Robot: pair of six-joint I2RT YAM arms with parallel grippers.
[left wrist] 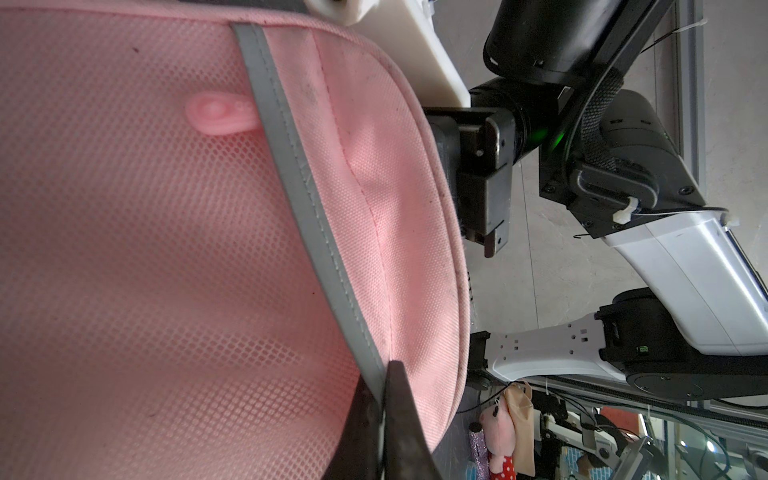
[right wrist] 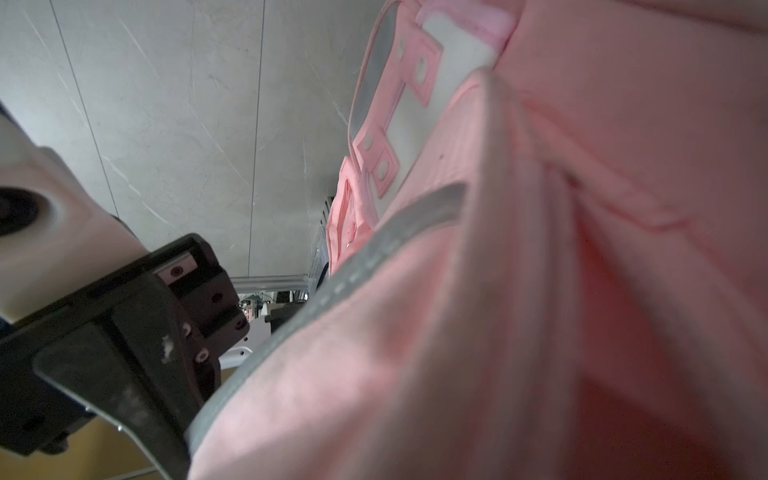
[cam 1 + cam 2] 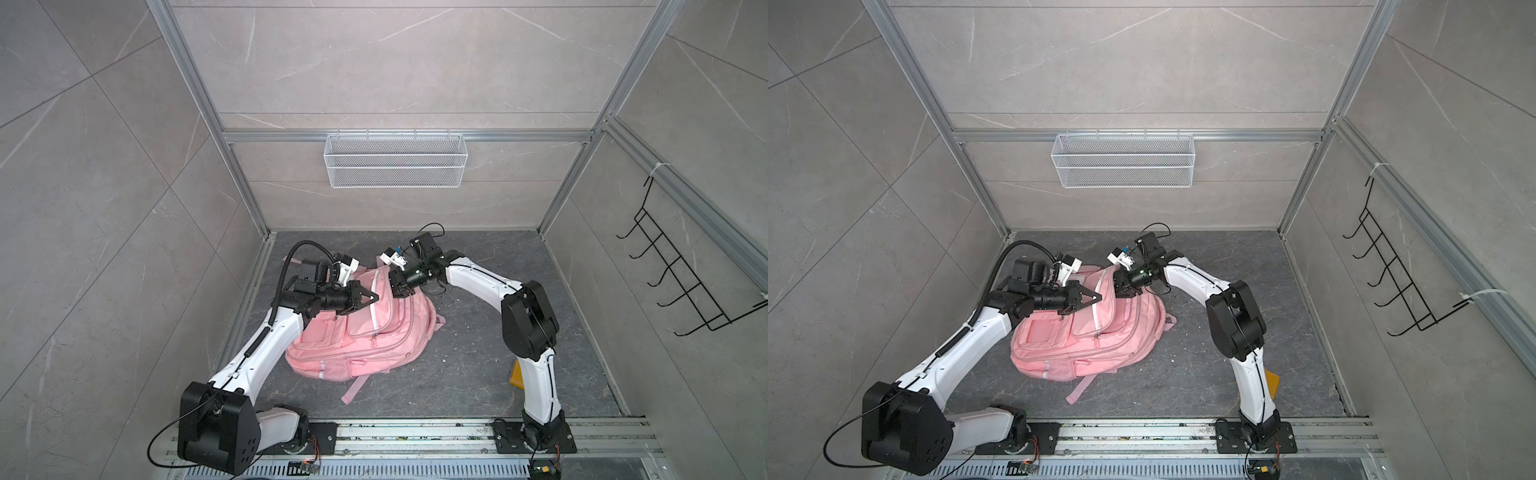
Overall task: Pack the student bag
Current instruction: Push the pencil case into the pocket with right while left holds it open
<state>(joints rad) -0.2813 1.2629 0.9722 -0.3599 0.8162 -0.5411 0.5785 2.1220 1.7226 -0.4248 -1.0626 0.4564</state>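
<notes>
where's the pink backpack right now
In both top views the student bag lies on the dark floor left of centre, its far end raised between the left arm and right arm.

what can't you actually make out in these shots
- Hold of the right gripper: the raised fold of the student bag covers its fingertips in both top views. The right wrist view shows the left gripper beside blurred pink fabric.
- Yellow object: mostly behind the right arm in both top views.
- Inside of the student bag: no view looks into it.
</notes>
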